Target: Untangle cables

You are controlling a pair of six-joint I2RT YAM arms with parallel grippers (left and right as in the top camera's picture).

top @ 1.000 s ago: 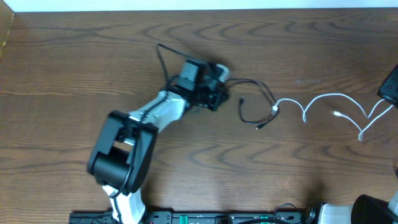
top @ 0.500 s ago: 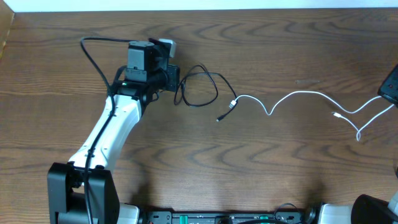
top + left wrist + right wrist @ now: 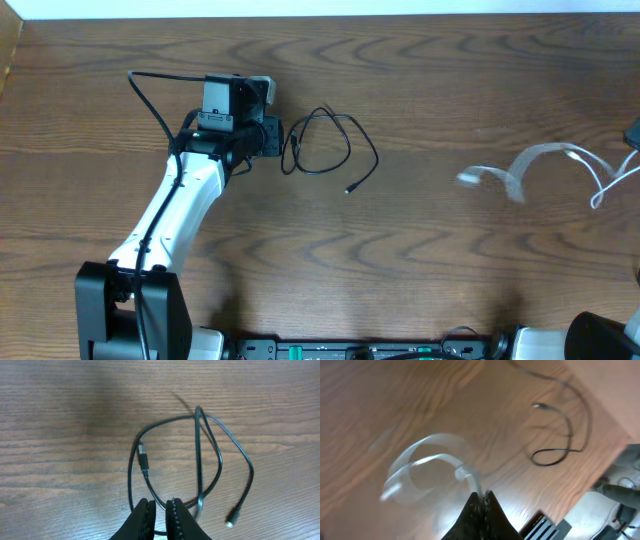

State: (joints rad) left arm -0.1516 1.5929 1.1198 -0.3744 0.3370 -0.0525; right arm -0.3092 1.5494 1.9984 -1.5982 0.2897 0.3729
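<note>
Left fingers (image 3: 144, 516) above black cable (image 3: 199, 455), right fingers (image 3: 471, 514) on white cable (image 3: 465, 472).

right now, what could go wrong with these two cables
The black cable below the left gripper crosses itself in a loop; pulling could tighten it into a knot. The white cable, blurred as if swinging from the right gripper, might land across the black one.

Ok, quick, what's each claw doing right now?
The left claw: slightly open above the black cable.
The right claw: shut on the white cable, which is motion-blurred.
</note>
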